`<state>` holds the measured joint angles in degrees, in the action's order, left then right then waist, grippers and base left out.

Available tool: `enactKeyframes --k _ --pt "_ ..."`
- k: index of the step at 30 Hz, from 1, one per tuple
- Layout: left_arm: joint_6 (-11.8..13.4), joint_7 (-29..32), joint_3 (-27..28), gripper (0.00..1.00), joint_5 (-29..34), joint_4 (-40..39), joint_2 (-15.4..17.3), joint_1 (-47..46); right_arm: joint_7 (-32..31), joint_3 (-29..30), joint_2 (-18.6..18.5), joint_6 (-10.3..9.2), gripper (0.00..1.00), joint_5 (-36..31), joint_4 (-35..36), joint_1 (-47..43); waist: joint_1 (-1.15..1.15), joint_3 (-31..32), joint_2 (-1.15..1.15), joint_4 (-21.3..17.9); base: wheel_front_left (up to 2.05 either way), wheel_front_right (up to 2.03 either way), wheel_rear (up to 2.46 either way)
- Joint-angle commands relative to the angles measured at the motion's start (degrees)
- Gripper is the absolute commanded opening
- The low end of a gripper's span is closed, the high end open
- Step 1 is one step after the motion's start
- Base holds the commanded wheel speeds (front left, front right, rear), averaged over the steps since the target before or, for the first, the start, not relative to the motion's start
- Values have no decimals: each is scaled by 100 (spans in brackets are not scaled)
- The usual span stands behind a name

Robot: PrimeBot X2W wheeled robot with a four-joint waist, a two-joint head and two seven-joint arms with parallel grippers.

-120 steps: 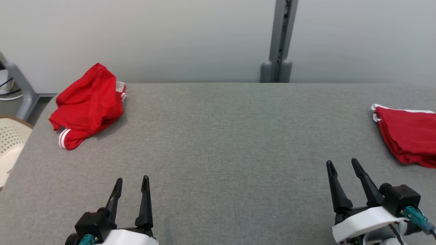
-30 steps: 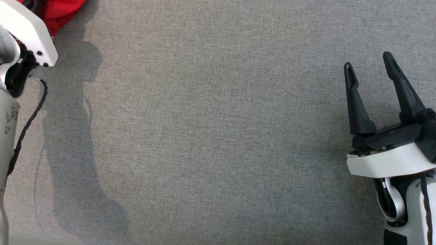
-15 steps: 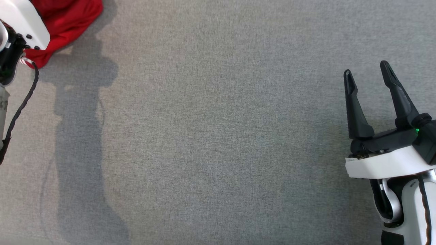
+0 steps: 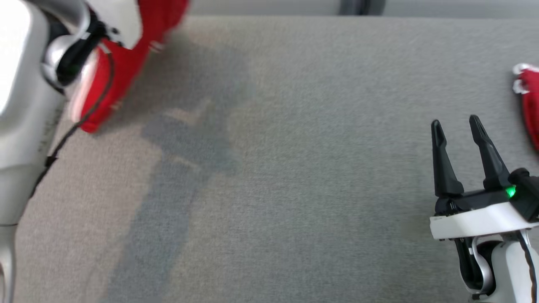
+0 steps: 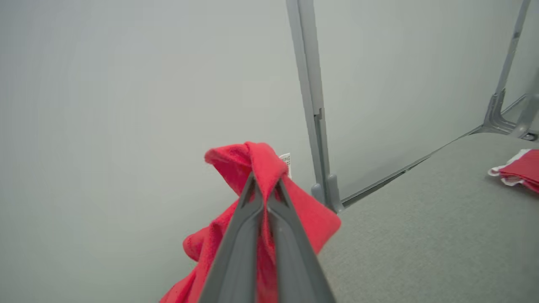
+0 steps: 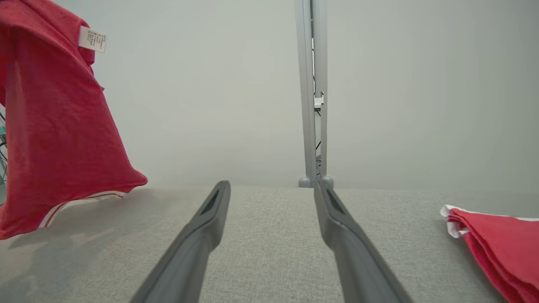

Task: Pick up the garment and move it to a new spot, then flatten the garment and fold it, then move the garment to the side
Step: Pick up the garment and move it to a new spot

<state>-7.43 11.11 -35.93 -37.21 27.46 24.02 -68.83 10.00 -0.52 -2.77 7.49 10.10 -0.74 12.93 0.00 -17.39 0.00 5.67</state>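
With left gripper [image 5: 264, 191] fingers [image 5: 238, 256] pressed together on a top fold, holds the red garment [image 4: 122, 71] hanging at upper left of head view, soft and light; should probably take a lower corner with the spread right gripper [image 4: 455, 123].

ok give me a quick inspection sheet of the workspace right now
surface: grey fabric tabletop, shadows across its left half
job's things: red garment bunched, hanging from the left gripper near the table's left end
clutter: folded red garment lying at the right edge
grippers: left gripper shut on the red garment; right gripper open, empty, over the table
cables: black cable along the left forearm
surroundings: pale wall, grey post behind the table
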Motion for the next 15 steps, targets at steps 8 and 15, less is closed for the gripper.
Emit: enactKeyframes --k 8,15 --pt "64 229 -352 0 -227 -874 -486 -335 190 194 -24 1 100 171 -296 -262 0 789 0 -853 0 0 0" --pt "294 222 -458 0 -339 -845 -711 131 247 133 -25 1 100 270 -377 -269 0 670 0 -1199 0 0 0"
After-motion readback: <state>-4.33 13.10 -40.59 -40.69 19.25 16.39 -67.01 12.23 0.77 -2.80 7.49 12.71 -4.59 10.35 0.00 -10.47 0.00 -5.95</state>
